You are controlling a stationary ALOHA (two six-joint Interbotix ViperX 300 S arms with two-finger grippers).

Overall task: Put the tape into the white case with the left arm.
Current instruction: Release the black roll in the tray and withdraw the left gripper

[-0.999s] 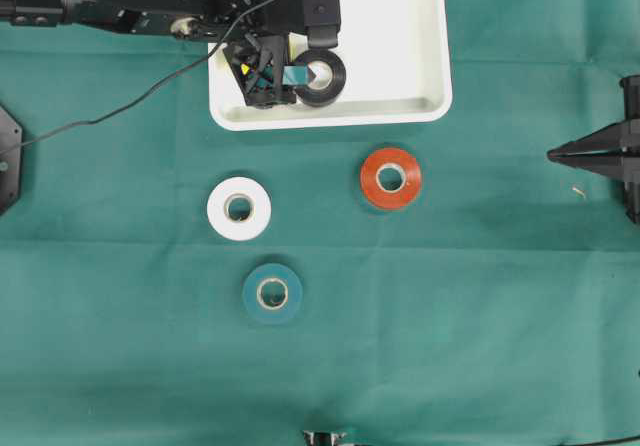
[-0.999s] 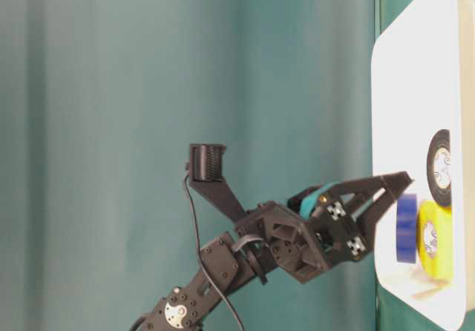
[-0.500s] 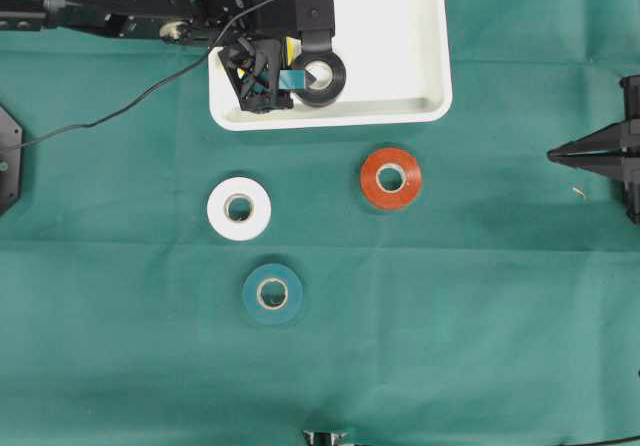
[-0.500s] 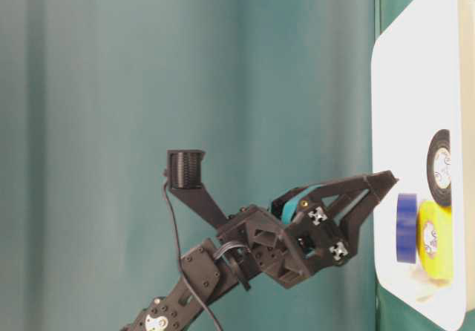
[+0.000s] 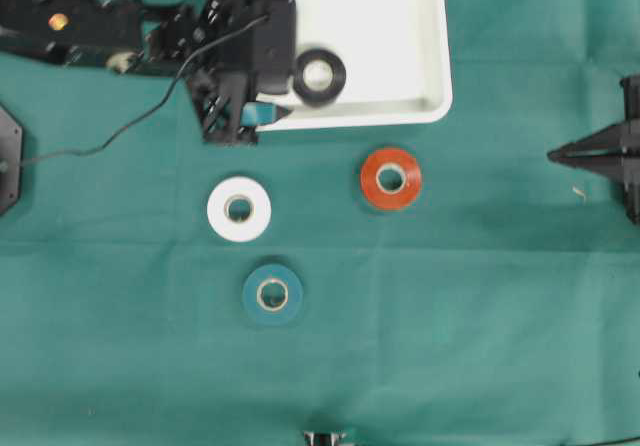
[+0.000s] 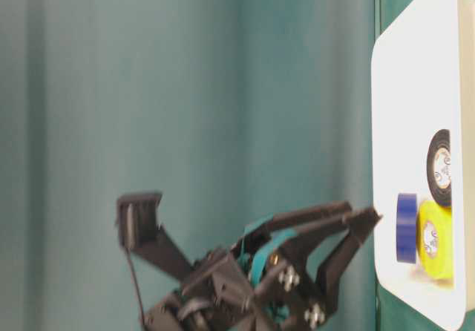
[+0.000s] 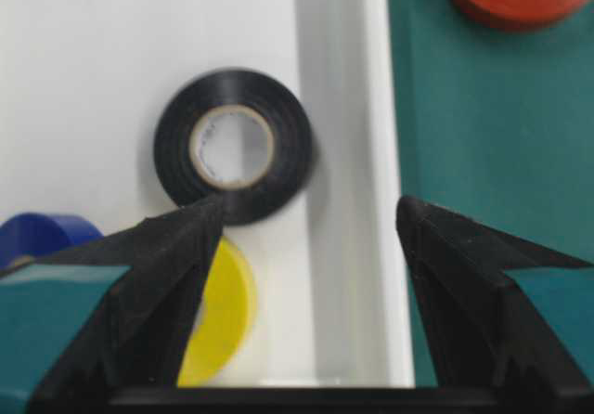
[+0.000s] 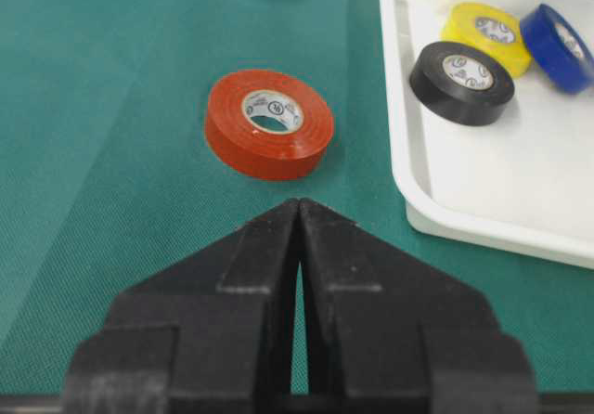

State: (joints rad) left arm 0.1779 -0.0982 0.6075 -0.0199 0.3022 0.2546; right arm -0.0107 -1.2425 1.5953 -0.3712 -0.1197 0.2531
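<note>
The white case lies at the top of the overhead view. Inside it a black tape roll lies flat near the front rim, with a yellow roll and a blue roll beside it. My left gripper hovers open and empty over the case's front-left rim. One finger is above the yellow roll and the other finger is above the cloth. On the green cloth lie a red roll, a white roll and a teal roll. My right gripper is shut at the right edge.
The left arm's body and its cable cross the upper left of the cloth. From the right wrist view, the red roll sits just ahead of the shut right gripper, with the case's corner to its right.
My left gripper has drawn back from beside the black roll, moving left and toward the case's front rim. The black roll stays in the case. The right arm has not moved.
</note>
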